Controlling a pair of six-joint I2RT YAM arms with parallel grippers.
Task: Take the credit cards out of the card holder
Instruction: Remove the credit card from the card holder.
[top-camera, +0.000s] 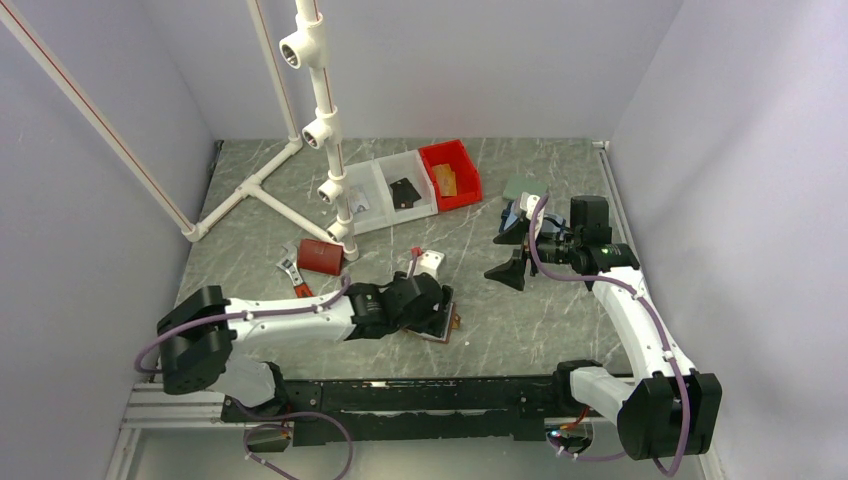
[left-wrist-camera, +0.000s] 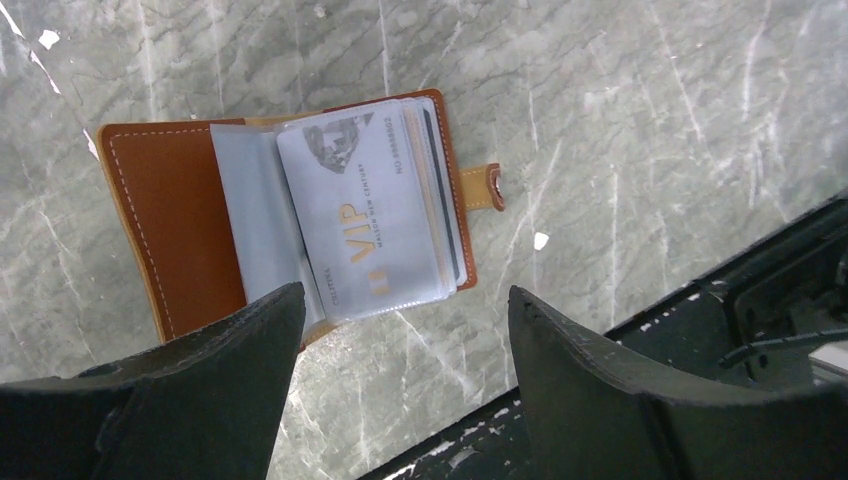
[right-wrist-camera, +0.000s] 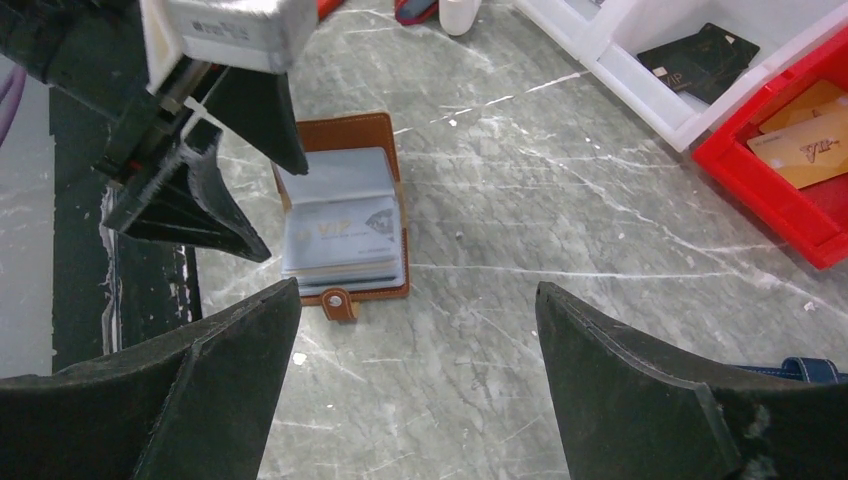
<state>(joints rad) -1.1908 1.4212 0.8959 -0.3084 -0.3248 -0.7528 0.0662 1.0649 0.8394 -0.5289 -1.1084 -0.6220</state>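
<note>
The brown leather card holder (left-wrist-camera: 180, 215) lies open on the marble table, with its snap tab (left-wrist-camera: 485, 187) at one side. Clear sleeves hold the credit cards; a pale grey VIP card (left-wrist-camera: 370, 220) is on top and darker card edges show beneath it. My left gripper (left-wrist-camera: 400, 295) is open and empty, hovering just above the holder's near edge. In the top view it (top-camera: 438, 303) covers most of the holder (top-camera: 447, 326). My right gripper (right-wrist-camera: 415, 290) is open and empty, well apart from the holder (right-wrist-camera: 345, 215), and it sits to the right in the top view (top-camera: 510, 250).
White bins (top-camera: 395, 190) hold a black card (right-wrist-camera: 700, 60). A red bin (top-camera: 450, 175) holds tan cards (right-wrist-camera: 805, 150). A blue case (top-camera: 515, 215) lies by the right gripper. A dark red box (top-camera: 320, 256), a wrench (top-camera: 290, 270) and a white pipe frame (top-camera: 320, 120) stand at the left.
</note>
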